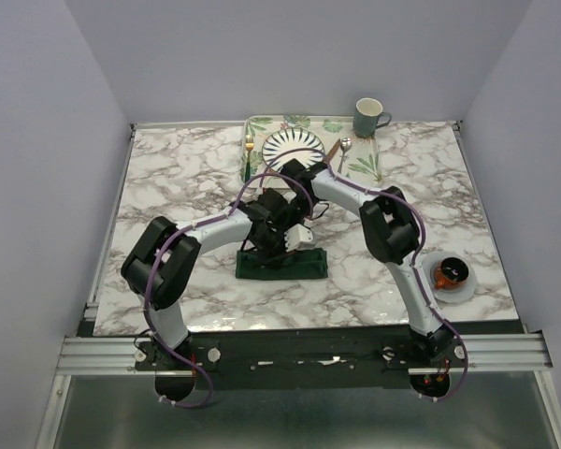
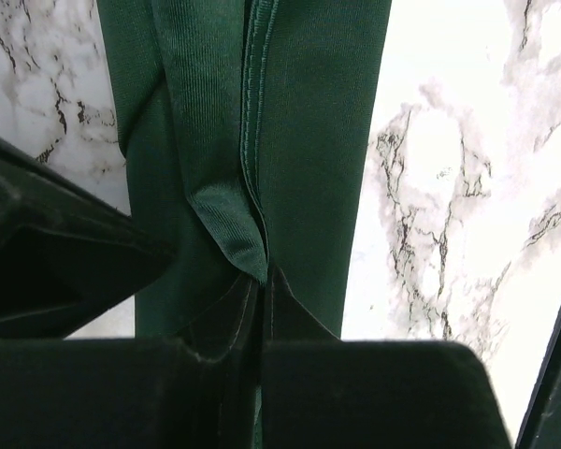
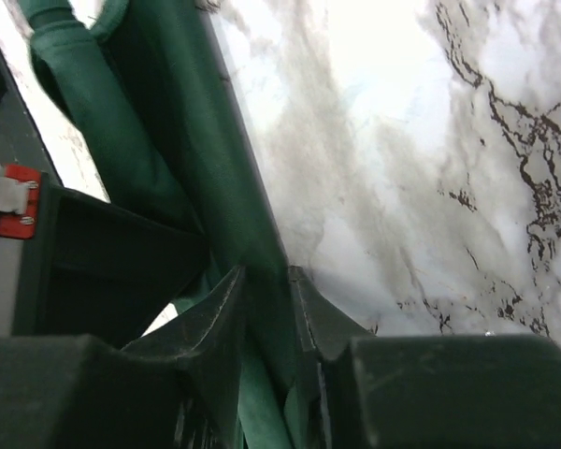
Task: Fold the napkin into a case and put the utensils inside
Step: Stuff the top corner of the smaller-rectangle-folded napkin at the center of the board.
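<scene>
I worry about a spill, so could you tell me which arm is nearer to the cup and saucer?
The right arm: the cup and saucer sits just beside its lower link. The left arm is across the table, beyond the napkin.

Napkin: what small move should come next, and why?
Probably lower the pinched fold flat and release it: the left fingers are closed on a raised fold of the napkin, the right fingers straddle its edge, and the fork and spoon lie on the tray.
</scene>
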{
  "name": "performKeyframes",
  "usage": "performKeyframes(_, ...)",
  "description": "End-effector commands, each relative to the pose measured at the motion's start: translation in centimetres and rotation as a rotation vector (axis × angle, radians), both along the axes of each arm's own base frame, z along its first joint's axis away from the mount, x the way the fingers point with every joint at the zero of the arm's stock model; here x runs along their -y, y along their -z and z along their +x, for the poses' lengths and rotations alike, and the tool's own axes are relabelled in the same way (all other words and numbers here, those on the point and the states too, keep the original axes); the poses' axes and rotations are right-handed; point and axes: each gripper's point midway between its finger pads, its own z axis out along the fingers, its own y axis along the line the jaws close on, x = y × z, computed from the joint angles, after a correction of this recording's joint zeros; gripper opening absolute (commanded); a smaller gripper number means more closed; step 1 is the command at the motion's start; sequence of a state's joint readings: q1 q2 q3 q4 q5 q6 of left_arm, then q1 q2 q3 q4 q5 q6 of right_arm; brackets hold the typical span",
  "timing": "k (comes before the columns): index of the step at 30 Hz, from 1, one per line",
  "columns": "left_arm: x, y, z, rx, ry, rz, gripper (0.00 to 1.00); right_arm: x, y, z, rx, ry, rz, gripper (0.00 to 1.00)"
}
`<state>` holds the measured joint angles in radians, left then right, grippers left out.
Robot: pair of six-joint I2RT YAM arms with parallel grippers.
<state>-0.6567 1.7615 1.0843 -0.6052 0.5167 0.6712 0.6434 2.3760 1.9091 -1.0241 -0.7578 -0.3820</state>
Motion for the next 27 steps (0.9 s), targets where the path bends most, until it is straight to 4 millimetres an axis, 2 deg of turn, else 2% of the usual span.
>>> performKeyframes(1, -0.8, 1.7, -1.6, -0.071, 0.031, 0.033, 0.08, 0.5, -3.8, 2.7, 0.065, 0.081, 0.025, 0.36)
performKeyframes(5, -0.7, 1.9, -1.6, -0.083, 0.023, 0.028, 0.08, 2.6, -5.2, 4.8, 0.056, 0.178, 0.019, 0.46)
performKeyframes(6, -0.7, 1.9, -1.6, -0.087, 0.022, 0.023, 0.09, 3.7, -5.7, 5.2, 0.047, 0.204, 0.015, 0.48)
performKeyframes(9, -0.7, 1.9, -1.6, -0.096, 0.017, 0.019, 0.11, 6.3, -6.0, 5.6, 0.008, 0.264, 0.01, 0.54)
performKeyframes(10, -0.7, 1.9, -1.6, -0.097, 0.015, 0.018, 0.11, 6.9, -6.9, 5.5, 0.006, 0.281, 0.029, 0.56)
performKeyframes(11, -0.8, 1.8, -1.5, -0.102, 0.011, 0.011, 0.11, 7.9, -6.3, 4.9, -0.032, 0.303, 0.011, 0.57)
performKeyframes(12, -0.8, 1.8, -1.5, -0.105, 0.009, 0.011, 0.11, 9.1, -6.3, 5.3, -0.042, 0.337, 0.01, 0.59)
performKeyframes(15, -0.8, 1.8, -1.3, -0.11, 0.0, 0.007, 0.11, 11.3, -6.7, 5.0, -0.089, 0.399, 0.032, 0.61)
performKeyframes(17, -0.8, 1.8, -1.3, -0.113, -0.002, 0.008, 0.11, 11.6, -7.7, 4.4, -0.112, 0.412, 0.072, 0.67)
performKeyframes(22, -0.7, 1.8, -1.2, -0.124, -0.002, 0.008, 0.11, 11.6, -7.5, 1.7, -0.168, 0.423, 0.12, 0.87)
performKeyframes(27, -0.8, 1.8, -0.9, -0.136, -0.013, 0.008, 0.12, 11.3, -6.8, 0.8, -0.211, 0.422, 0.132, 0.84)
